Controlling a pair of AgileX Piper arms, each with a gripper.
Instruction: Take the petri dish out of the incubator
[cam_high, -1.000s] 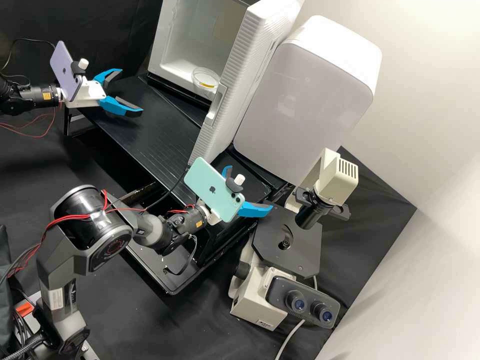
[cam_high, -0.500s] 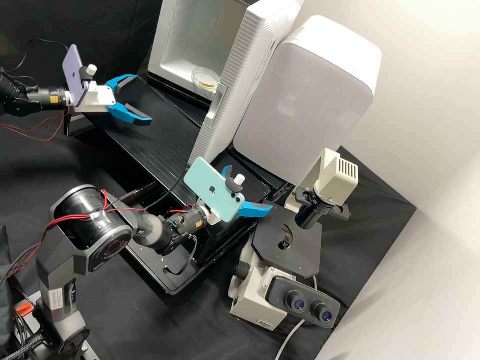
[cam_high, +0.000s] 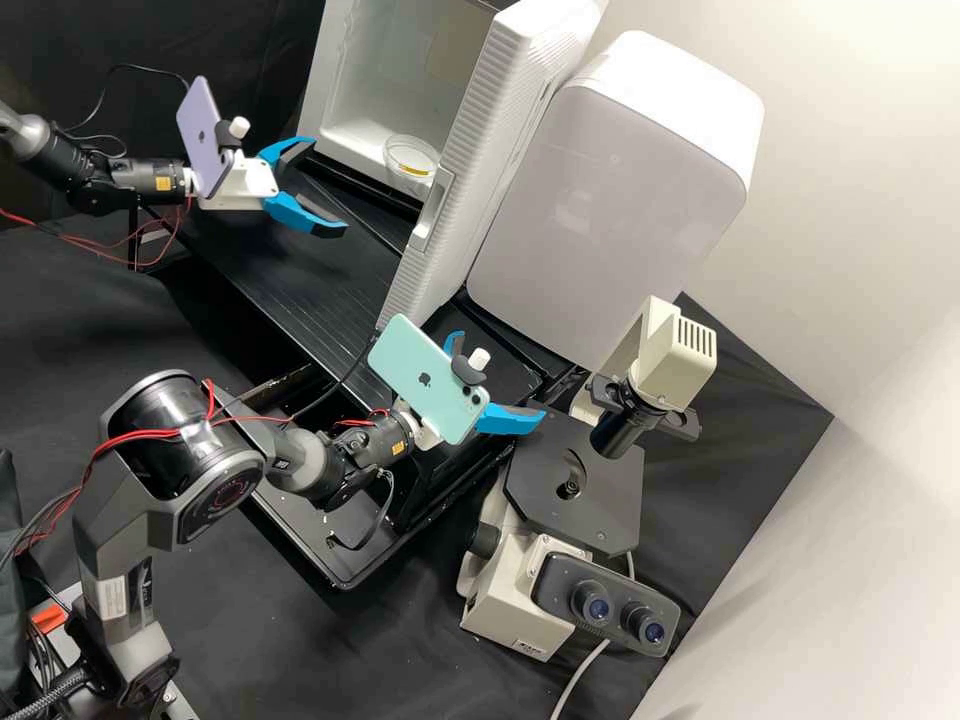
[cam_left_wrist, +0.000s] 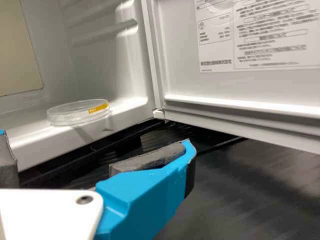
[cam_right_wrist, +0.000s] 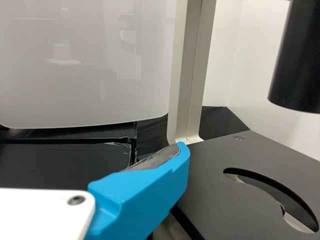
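The clear petri dish (cam_high: 411, 152) with a yellow label on its side sits on the floor of the open white incubator (cam_high: 345, 60), near its front lip. My left gripper (cam_high: 328, 187) hangs open over the black platform just in front of the incubator's mouth, to the left of the dish and apart from it. From the left wrist, the petri dish (cam_left_wrist: 78, 111) lies ahead on the white ledge, beyond my left gripper (cam_left_wrist: 95, 142). My right gripper (cam_high: 500, 375) stands open and holds nothing, low beside the microscope stage (cam_high: 575, 480); one of its blue fingers (cam_right_wrist: 150, 185) shows above the stage (cam_right_wrist: 250, 165).
The incubator's door (cam_high: 480, 150) stands swung open to the right of the dish. A large white box (cam_high: 620, 190) stands behind it. A microscope (cam_high: 560, 590) occupies the front right. The ribbed black platform (cam_high: 300, 280) stretches between the arms.
My left gripper has moved right and up toward the incubator's mouth, staying open. The right arm and the dish have not moved.
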